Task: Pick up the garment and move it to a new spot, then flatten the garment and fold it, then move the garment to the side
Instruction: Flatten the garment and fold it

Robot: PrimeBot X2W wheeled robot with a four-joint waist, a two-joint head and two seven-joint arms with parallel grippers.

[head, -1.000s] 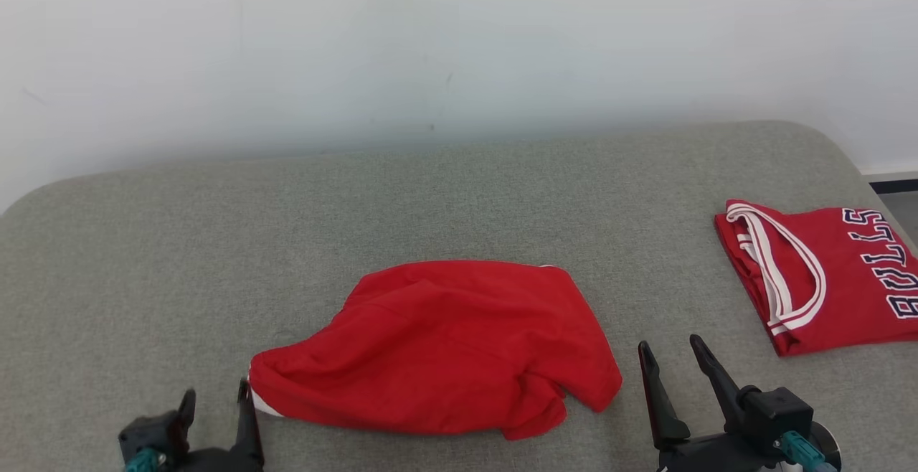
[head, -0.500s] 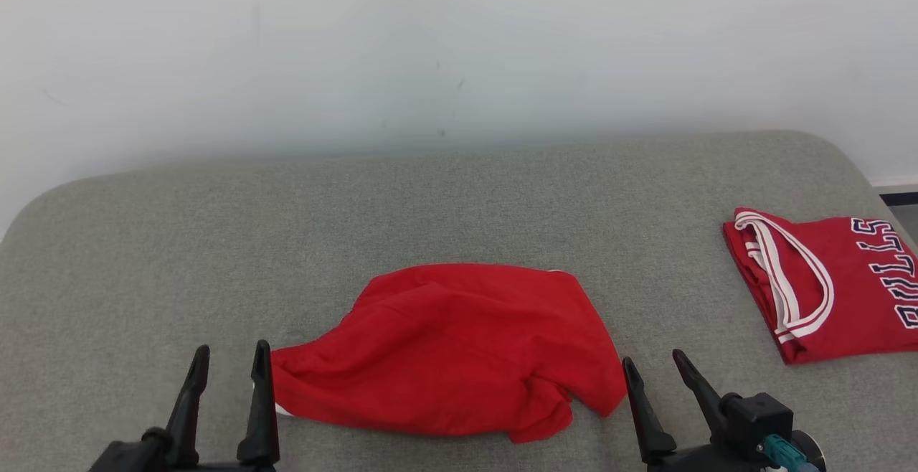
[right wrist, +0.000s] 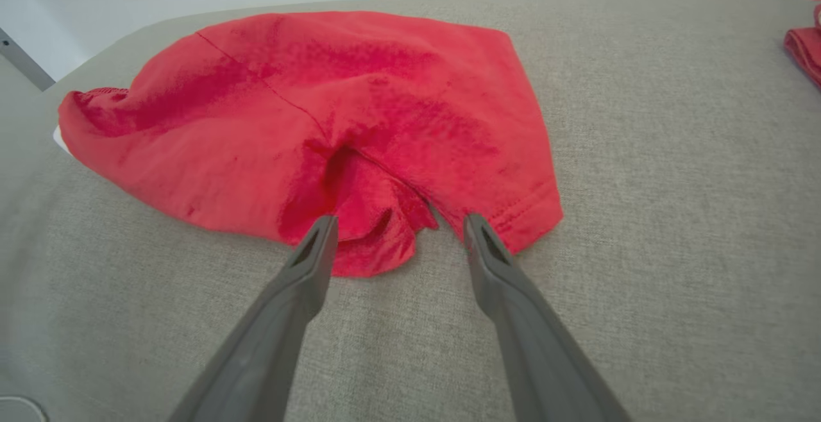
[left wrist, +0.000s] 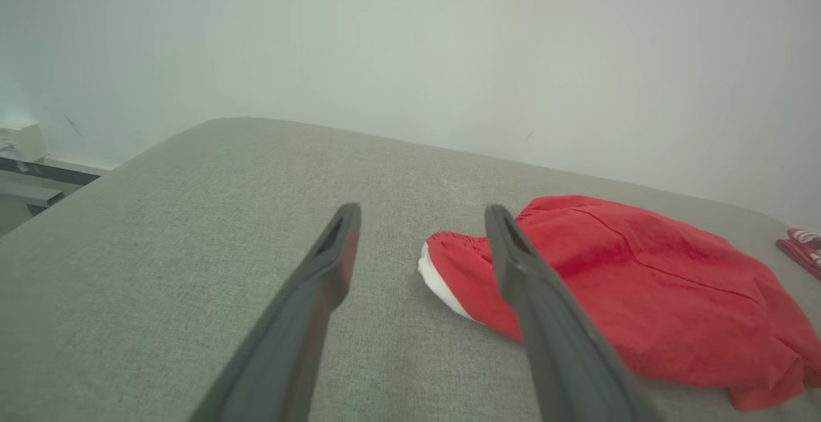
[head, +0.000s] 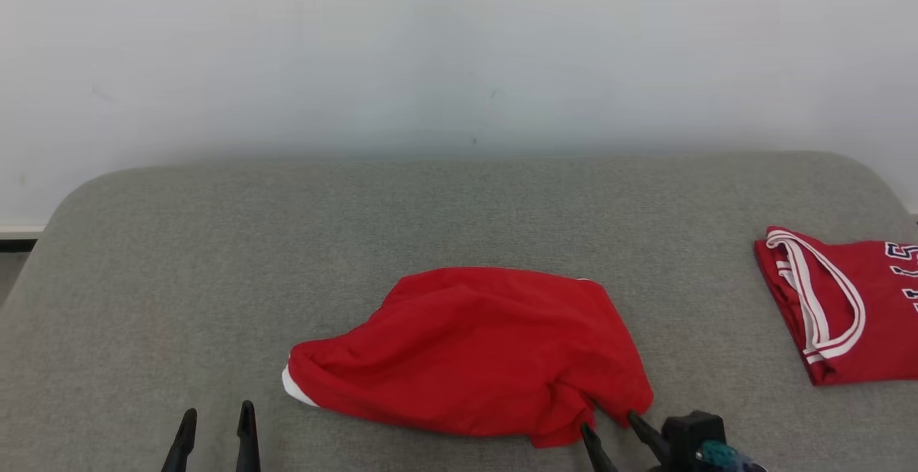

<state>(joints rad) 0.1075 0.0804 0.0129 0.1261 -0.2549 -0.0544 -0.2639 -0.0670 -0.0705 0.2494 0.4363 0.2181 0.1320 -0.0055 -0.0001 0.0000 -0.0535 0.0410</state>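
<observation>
- Head view: the red garment (head: 473, 354) is lying crumpled near the middle of the grey tabletop's (head: 215, 242) front edge. A folded jersey (head: 839, 307) is sitting by the right edge. The left gripper (head: 219, 411) is hovering off to the garment's left, spread wide, holding nothing.
- Left wrist view: its fingers are pointing past the garment's white-trimmed end.
- Right wrist view: the right gripper (right wrist: 400, 218) is gaping wide too, tips sitting right at the bunched hem. Can't tell if they're touching.
</observation>
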